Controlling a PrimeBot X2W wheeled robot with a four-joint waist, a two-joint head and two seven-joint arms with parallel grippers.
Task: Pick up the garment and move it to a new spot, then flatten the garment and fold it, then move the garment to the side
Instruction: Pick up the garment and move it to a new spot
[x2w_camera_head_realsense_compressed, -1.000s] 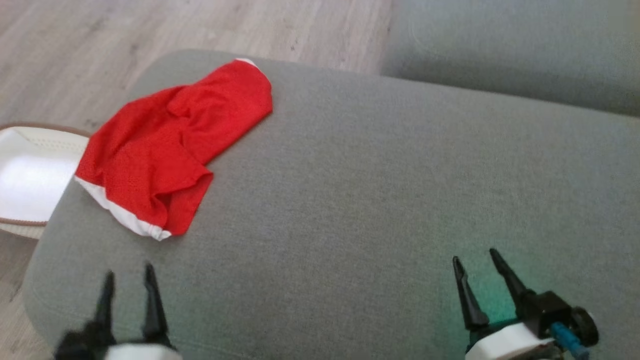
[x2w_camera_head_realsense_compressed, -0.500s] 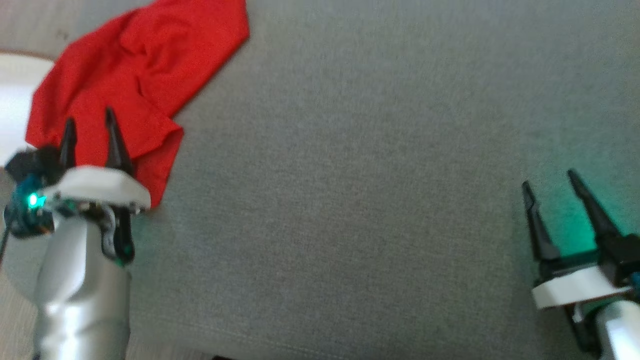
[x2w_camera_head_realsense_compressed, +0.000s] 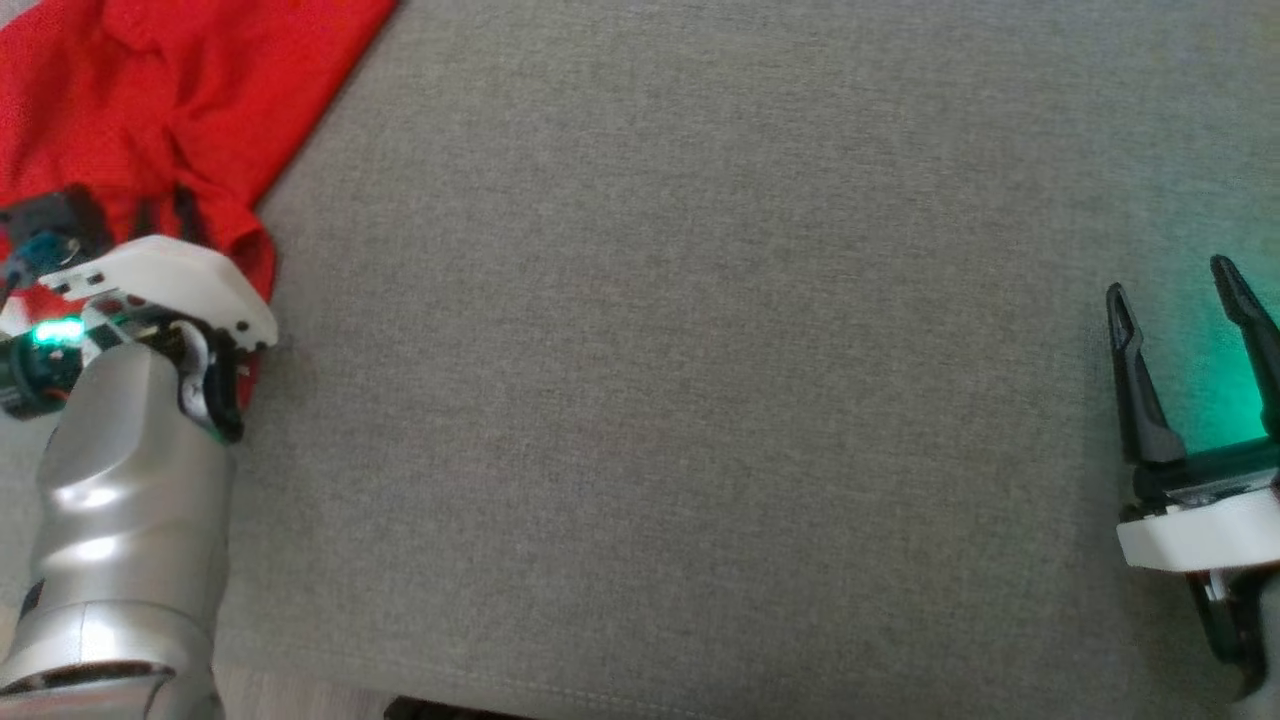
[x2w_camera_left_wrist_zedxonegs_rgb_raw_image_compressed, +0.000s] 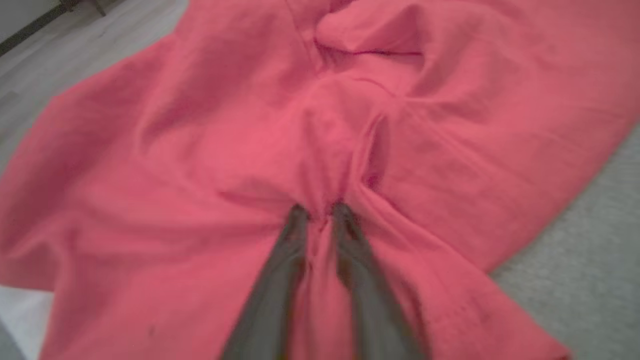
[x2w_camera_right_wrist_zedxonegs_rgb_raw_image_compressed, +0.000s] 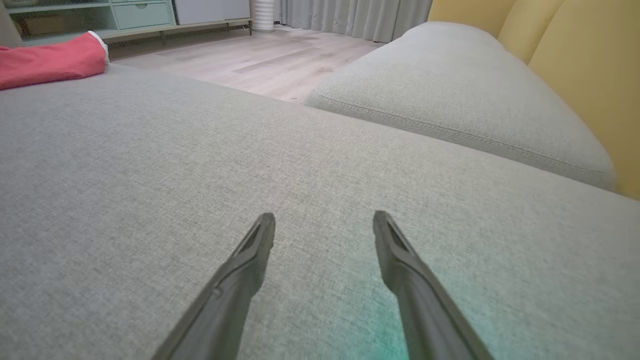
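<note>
The left gripper (x2w_camera_head_realsense_compressed: 165, 210) is reaching over the garment (x2w_camera_head_realsense_compressed: 150, 90), which is lying crumpled at the far left corner of the grey cushion (x2w_camera_head_realsense_compressed: 650, 350). In the left wrist view the left gripper (x2w_camera_left_wrist_zedxonegs_rgb_raw_image_compressed: 320, 210) is standing almost closed, its two dark fingers (x2w_camera_left_wrist_zedxonegs_rgb_raw_image_compressed: 280, 270) nearly meeting at the tips. A narrow fold of the red garment (x2w_camera_left_wrist_zedxonegs_rgb_raw_image_compressed: 200, 150) is sitting between them, and the cloth is gathering in wrinkles that run toward the tips, so the gripper is pinching the fabric. The garment's right edge is lying on the cushion (x2w_camera_left_wrist_zedxonegs_rgb_raw_image_compressed: 590, 240).

The right gripper (x2w_camera_head_realsense_compressed: 1168, 280) is waiting at the right side of the cushion, well apart from the garment. In the right wrist view the right gripper (x2w_camera_right_wrist_zedxonegs_rgb_raw_image_compressed: 324, 217) is spread wide, and nothing is lying between its fingers (x2w_camera_right_wrist_zedxonegs_rgb_raw_image_compressed: 405, 270). They are pointing low over the cushion (x2w_camera_right_wrist_zedxonegs_rgb_raw_image_compressed: 150, 175); whether they are touching it I cannot tell. A green glow is falling on the fabric beside them. In this view the garment (x2w_camera_right_wrist_zedxonegs_rgb_raw_image_compressed: 50, 60) is showing at the far left, near the cushion's edge, with the wooden floor (x2w_camera_right_wrist_zedxonegs_rgb_raw_image_compressed: 260, 60) behind it.
</note>
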